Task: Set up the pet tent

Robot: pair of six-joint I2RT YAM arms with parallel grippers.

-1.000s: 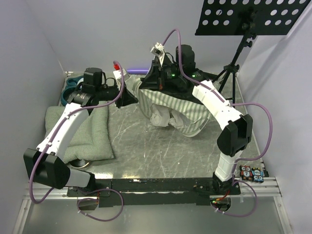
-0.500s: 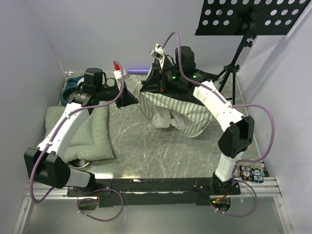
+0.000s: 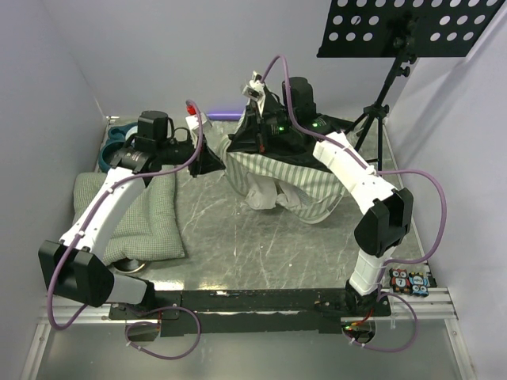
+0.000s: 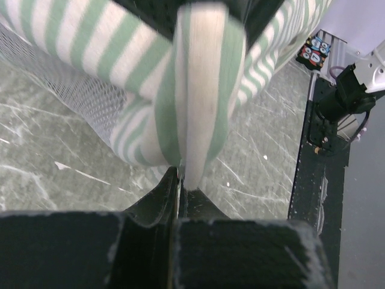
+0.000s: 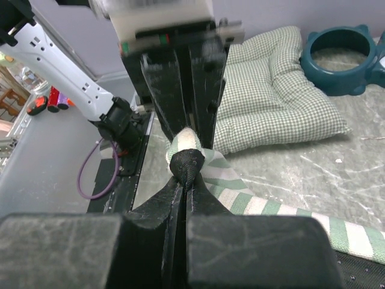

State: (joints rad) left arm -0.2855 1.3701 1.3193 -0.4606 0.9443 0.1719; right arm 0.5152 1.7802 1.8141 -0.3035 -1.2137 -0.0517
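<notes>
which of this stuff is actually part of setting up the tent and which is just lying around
In the job: pet tent; left fingers and right fingers, both shut on its fabric.
Lying about: green-checked cushion; teal bowl; black music stand; small colourful item by the right arm's base.
</notes>
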